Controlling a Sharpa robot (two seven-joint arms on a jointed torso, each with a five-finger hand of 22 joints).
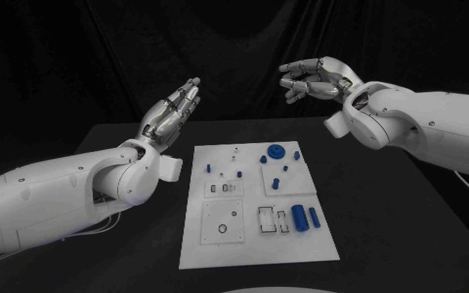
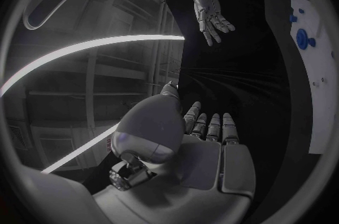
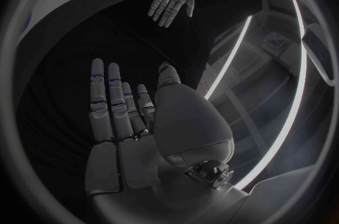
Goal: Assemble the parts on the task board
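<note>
Above task board (image 1: 256, 205), both robot hands empty.

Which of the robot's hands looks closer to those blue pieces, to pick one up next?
Probably the right robot hand. Both hands are raised, open and holding nothing, but the blue parts lie mostly on the task board's right half, on that arm's side. The left robot hand hovers off the board's far left corner.
</note>
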